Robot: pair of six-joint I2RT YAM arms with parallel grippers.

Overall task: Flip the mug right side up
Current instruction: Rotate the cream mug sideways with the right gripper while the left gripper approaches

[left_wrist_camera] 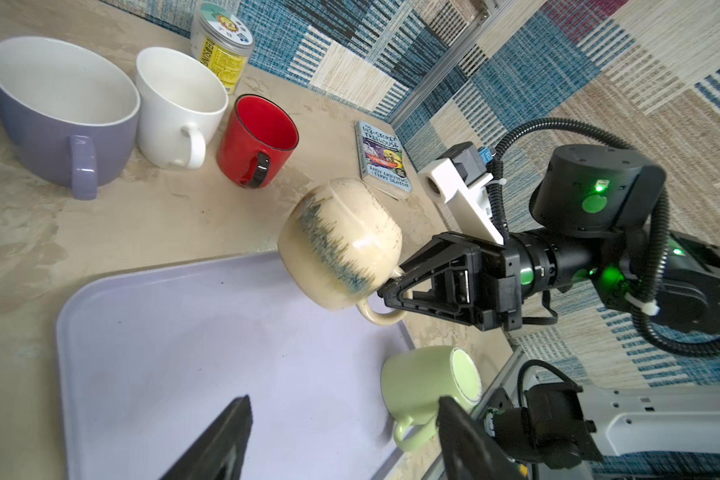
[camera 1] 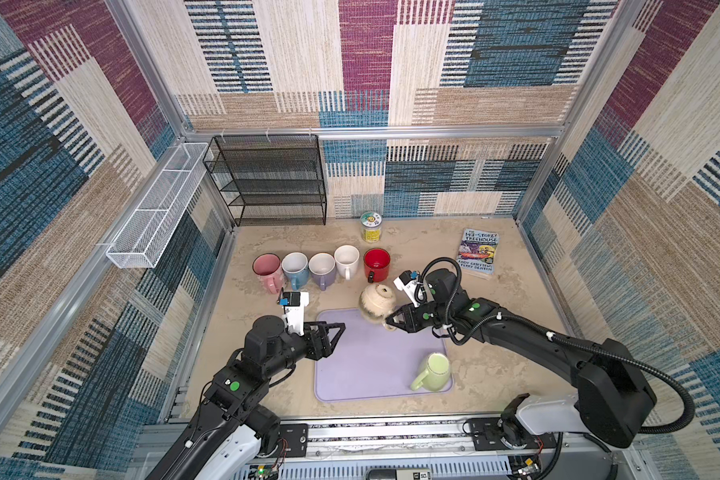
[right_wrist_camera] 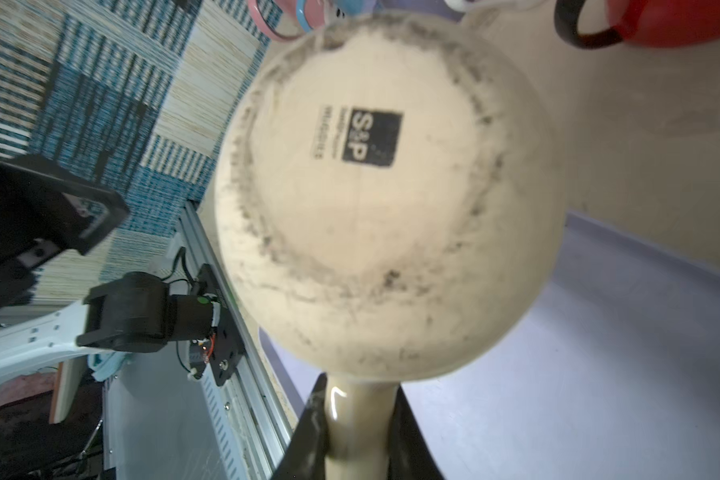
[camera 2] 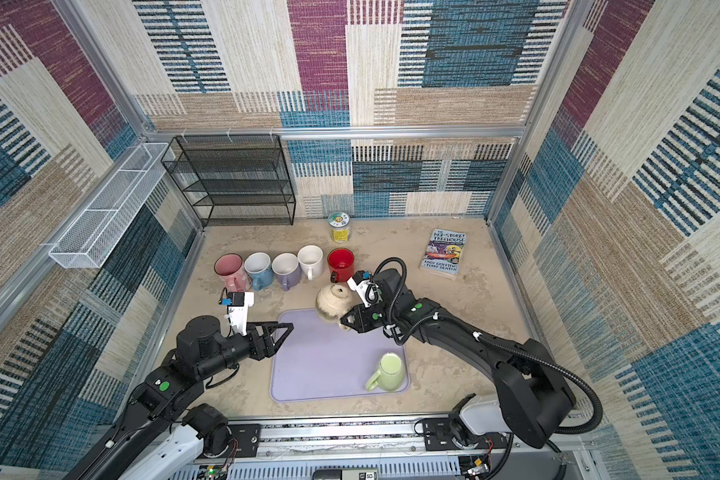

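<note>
A cream mug with blue streaks hangs over the far edge of the purple tray. It is tilted, with its stamped base turned upward. My right gripper is shut on the mug's handle. My left gripper hovers open over the tray's left edge, holding nothing. A green mug stands base up on the tray's near right corner.
Behind the tray stands a row of upright mugs: pink, blue, purple, white and red. A yellow jar and a book lie further back. A black mesh shelf fills the back left corner.
</note>
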